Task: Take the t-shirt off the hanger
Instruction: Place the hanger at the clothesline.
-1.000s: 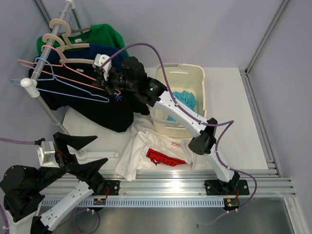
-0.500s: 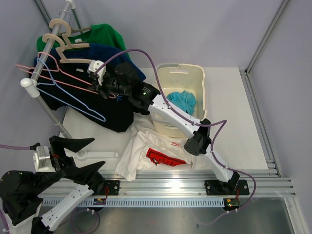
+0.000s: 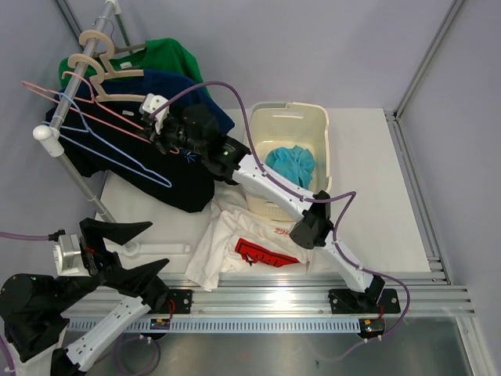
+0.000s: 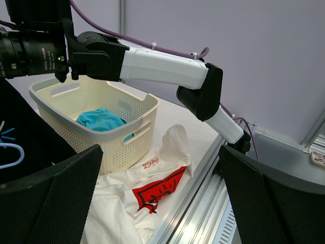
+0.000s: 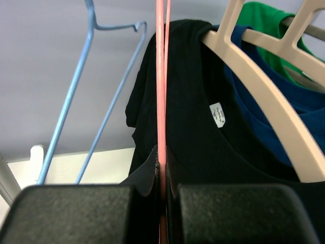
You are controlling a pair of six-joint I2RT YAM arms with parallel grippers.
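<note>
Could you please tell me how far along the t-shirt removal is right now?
Done, it seems: a white t-shirt lies on the table, a teal one in the basket. In hand: the right tool is shut on the empty pink hanger. Left: slipping that shirt off; the left tool waits open, and a blue shirt and a green shirt hang on beige hangers.

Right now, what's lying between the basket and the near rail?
A crumpled white shirt with a red print, between basket and rail; the top view shows it.
</note>
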